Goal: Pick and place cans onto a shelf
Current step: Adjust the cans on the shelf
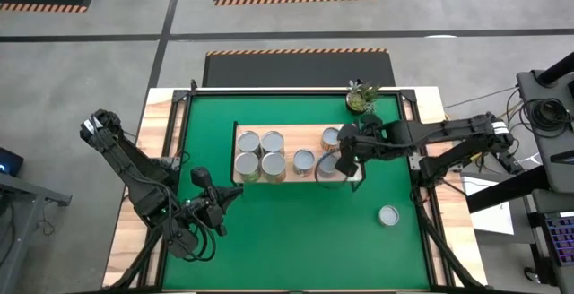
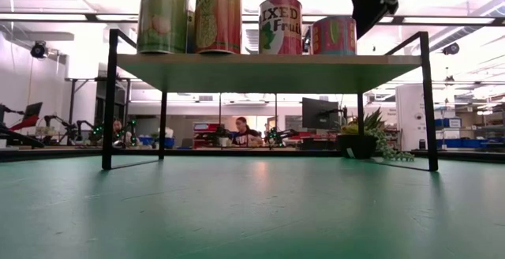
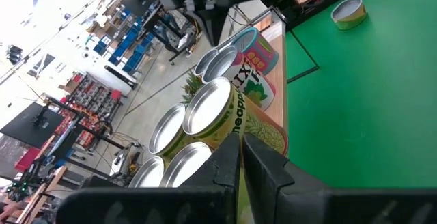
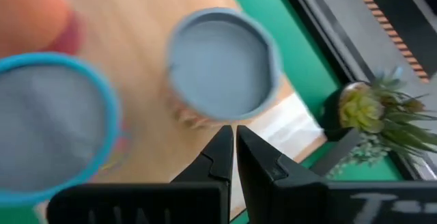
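Observation:
The shelf [image 1: 289, 133] stands on the green mat, and several cans stand upright on their bases on its wood top: a block at the left [image 1: 260, 153], one in the middle [image 1: 304, 161], two near the right end [image 1: 331, 137]. One more can [image 1: 388, 215] stands alone on the mat, near right. My right gripper [image 1: 343, 153] hovers shut over the shelf's right end [image 2: 371, 6]; in its wrist view the tips [image 4: 234, 145] sit just short of a grey-topped can [image 4: 222, 63]. My left gripper [image 3: 240, 159] waits shut, left of the shelf [image 1: 204, 186].
A small potted plant [image 1: 361, 99] stands at the mat's far edge, just behind the shelf's right end [image 4: 372, 108]. Open green mat [image 1: 296, 240] lies in front of the shelf. In the low view, people sit at desks beyond the table.

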Robot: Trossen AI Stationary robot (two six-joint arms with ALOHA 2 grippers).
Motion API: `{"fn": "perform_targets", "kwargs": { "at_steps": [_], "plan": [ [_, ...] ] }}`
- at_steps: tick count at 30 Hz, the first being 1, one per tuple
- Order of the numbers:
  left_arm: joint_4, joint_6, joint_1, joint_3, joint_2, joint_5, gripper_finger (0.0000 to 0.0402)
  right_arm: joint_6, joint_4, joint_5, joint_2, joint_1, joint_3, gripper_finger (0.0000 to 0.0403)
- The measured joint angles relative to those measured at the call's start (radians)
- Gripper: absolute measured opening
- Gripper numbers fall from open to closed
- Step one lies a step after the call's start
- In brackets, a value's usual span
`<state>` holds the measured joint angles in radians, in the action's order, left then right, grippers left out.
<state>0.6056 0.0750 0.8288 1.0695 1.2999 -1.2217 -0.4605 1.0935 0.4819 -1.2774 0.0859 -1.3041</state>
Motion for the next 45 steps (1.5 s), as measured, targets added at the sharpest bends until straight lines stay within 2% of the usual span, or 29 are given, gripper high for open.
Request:
{"fn": "perform_targets", "kwargs": {
  "at_steps": [10,37,45],
  "plan": [
    [0.000,0.000,0.000,0.000,0.000,0.000,0.0000,0.076,-0.002,-0.008,-0.001,-0.118,0.000,0.0009],
    [0.000,0.000,0.000,0.000,0.000,0.000,0.0000,0.098,-0.096,-0.019,-0.002,-0.122,0.042,0.0009],
    [0.000,0.000,0.000,0.000,0.000,0.000,0.0000,0.125,-0.155,-0.072,-0.002,-0.121,0.066,0.0009]
  ]
}}
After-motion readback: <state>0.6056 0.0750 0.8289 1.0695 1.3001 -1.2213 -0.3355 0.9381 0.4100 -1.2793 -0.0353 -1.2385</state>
